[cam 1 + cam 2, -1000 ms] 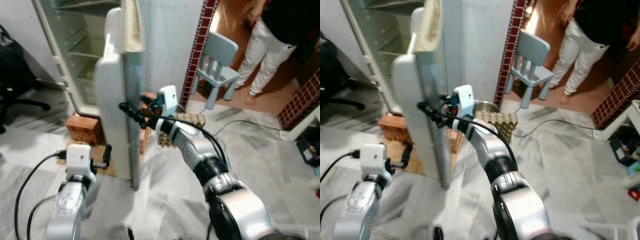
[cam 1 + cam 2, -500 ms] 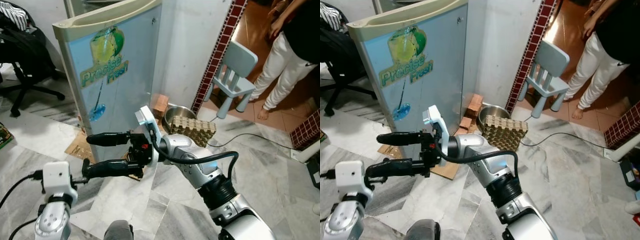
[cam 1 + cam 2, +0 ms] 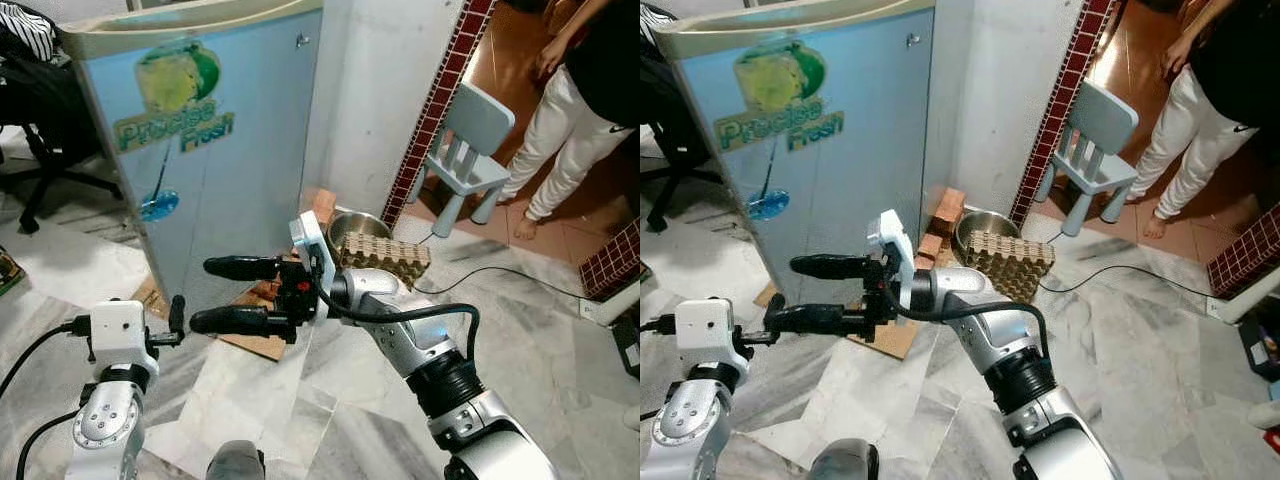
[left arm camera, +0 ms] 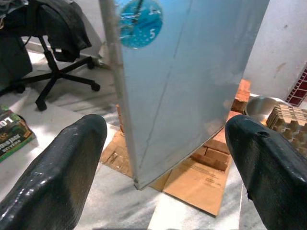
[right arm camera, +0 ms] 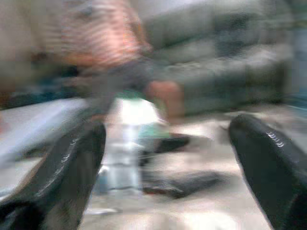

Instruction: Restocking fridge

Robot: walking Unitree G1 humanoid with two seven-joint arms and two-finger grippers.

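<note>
The pale blue fridge door with the green "Precise Fresh" logo (image 3: 200,150) is seen in the upper left of the head views, face-on and still partly open. It is judged to be heavy, stiff and smooth, so it would best be taken by its free vertical edge rather than by the flat face. The tan cardboard egg tray (image 3: 385,257), standing by a steel bowl (image 3: 355,225) at centre frame, is judged light and fragile; support from beneath would be wise.

The right gripper (image 3: 225,293) is held at lower centre, its jaws spread wide and empty, just short of the door. The left gripper (image 4: 158,158) is held low at lower left, jaws likewise spread, pointed at the door's bottom corner above the brown cardboard sheet (image 4: 192,184). A person in white trousers (image 3: 545,130) stands at upper right beside a light blue child's chair (image 3: 465,145).

Compared with half a second ago, the door fills more of the left frame and the right gripper is shifted rightwards.
</note>
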